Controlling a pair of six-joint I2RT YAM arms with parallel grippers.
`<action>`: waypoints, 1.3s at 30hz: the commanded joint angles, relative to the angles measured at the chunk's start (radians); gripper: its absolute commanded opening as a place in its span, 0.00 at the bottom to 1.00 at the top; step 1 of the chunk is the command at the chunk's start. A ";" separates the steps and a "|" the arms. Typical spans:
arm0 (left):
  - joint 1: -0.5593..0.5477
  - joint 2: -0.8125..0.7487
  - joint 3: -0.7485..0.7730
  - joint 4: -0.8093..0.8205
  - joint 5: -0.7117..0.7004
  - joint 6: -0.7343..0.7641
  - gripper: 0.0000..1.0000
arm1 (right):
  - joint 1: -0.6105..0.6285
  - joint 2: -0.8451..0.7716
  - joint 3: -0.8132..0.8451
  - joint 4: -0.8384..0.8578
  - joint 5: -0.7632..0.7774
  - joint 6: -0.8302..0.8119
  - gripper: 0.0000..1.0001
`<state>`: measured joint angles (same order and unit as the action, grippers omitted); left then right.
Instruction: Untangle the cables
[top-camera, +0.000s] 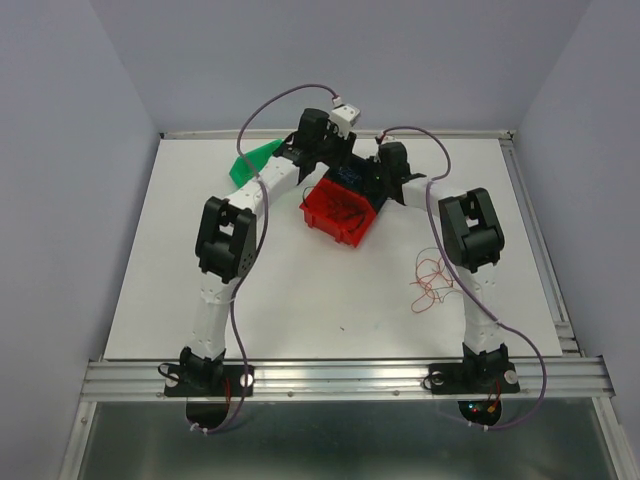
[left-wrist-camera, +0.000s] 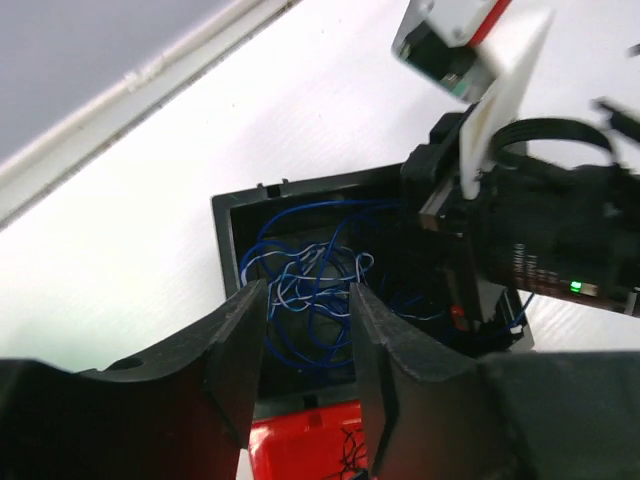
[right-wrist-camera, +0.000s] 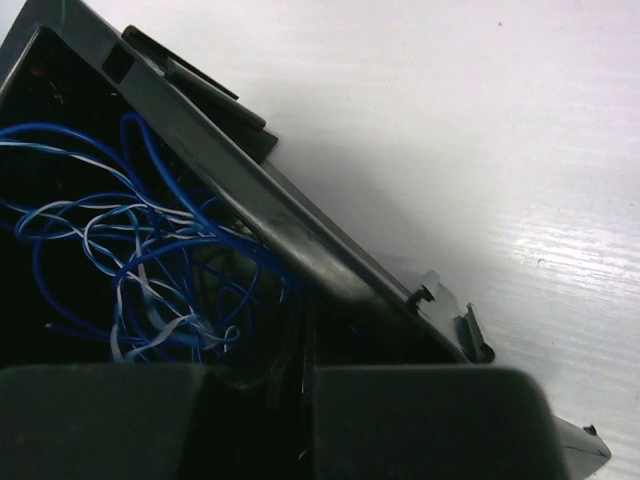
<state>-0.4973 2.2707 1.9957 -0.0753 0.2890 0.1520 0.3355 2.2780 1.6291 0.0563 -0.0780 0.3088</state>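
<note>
My left jaws hang open astride the blue-white cables (left-wrist-camera: 305, 280) in the black bin (left-wrist-camera: 225, 225), tangle dead ahead at twelve o'clock. Right jaws look closed, strands at ten o'clock.

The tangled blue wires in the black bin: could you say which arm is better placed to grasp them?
Left: left end effector, open, frames the thin blue and white wires; right end effector looks shut.
</note>
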 joint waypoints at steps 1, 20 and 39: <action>-0.004 -0.186 -0.058 0.054 0.032 0.009 0.52 | 0.007 -0.048 0.064 -0.100 0.017 -0.016 0.01; -0.003 -0.493 -0.574 0.273 0.067 -0.006 0.55 | 0.033 -0.270 0.048 -0.230 0.127 0.013 0.47; -0.001 -0.628 -0.758 0.401 0.090 -0.032 0.56 | -0.099 -0.543 -0.472 -0.006 0.283 0.605 0.90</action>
<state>-0.4973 1.7020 1.2625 0.2512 0.3645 0.1364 0.2649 1.7069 1.1885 -0.0654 0.1978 0.6781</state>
